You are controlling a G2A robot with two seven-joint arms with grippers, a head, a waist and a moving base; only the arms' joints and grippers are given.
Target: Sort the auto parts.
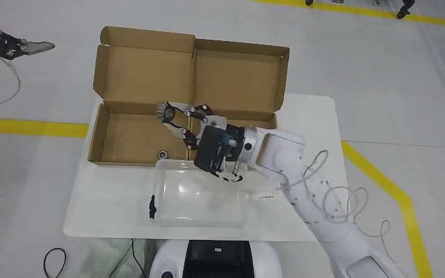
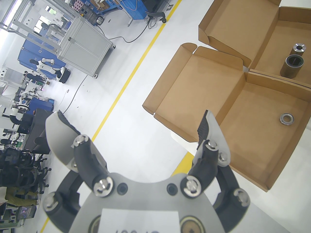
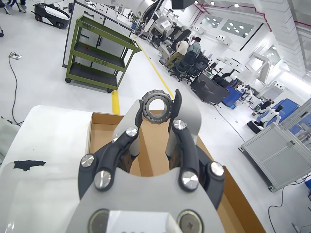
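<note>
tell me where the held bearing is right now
The bearing is clamped in the right gripper; in the top view it hangs over the left cardboard box's back wall, near the seam with the right box.

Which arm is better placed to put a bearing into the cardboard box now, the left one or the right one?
Right. The right claw grips a bearing above the cardboard box that holds another bearing. The left claw is open, empty and far off the table.
</note>
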